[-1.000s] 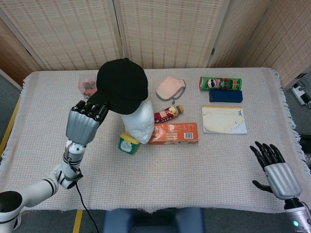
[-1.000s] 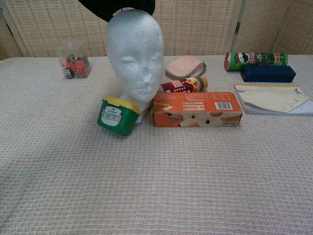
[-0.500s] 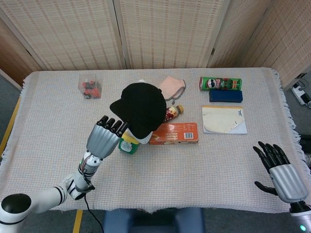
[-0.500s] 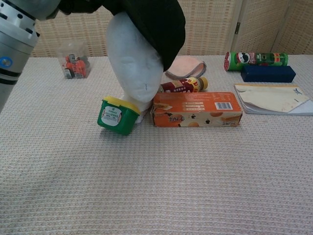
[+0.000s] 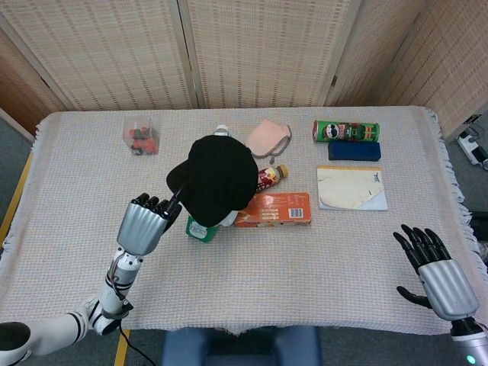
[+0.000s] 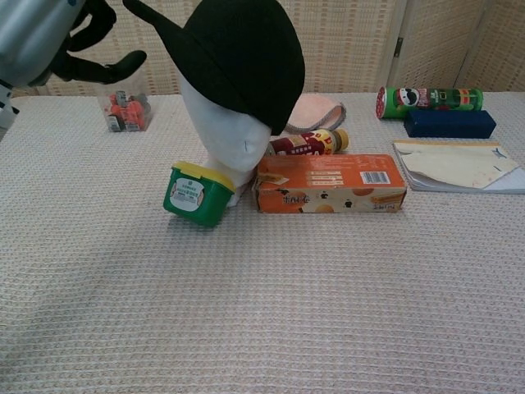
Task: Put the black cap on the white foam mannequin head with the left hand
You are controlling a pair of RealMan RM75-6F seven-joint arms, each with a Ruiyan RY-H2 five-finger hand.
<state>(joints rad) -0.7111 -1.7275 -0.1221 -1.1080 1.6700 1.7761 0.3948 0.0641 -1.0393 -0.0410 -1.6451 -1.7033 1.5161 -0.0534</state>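
The black cap (image 5: 216, 179) sits on the white foam mannequin head (image 6: 225, 139), pulled low over the face, with its brim (image 6: 156, 18) pointing left. Only a sliver of the mannequin head (image 5: 229, 219) shows under the cap in the head view. My left hand (image 5: 143, 223) hovers just left of the brim with fingers half curled and nothing in it; the chest view shows the left hand (image 6: 49, 33) at the top left corner, apart from the cap. My right hand (image 5: 435, 276) is open at the table's front right edge, far from the cap.
A green tub (image 6: 197, 194) and an orange box (image 6: 328, 182) lean against the mannequin's base, a bottle (image 5: 267, 178) behind them. Farther back lie a pink cloth (image 5: 267, 138), a green can (image 5: 345, 131), a blue box (image 5: 354, 151), a notebook (image 5: 351, 187) and a clear box (image 5: 140, 136).
The cap came down from above onto the mannequin head and settled over it. My left hand let go of the brim and drew back to the left. The right hand stayed put.
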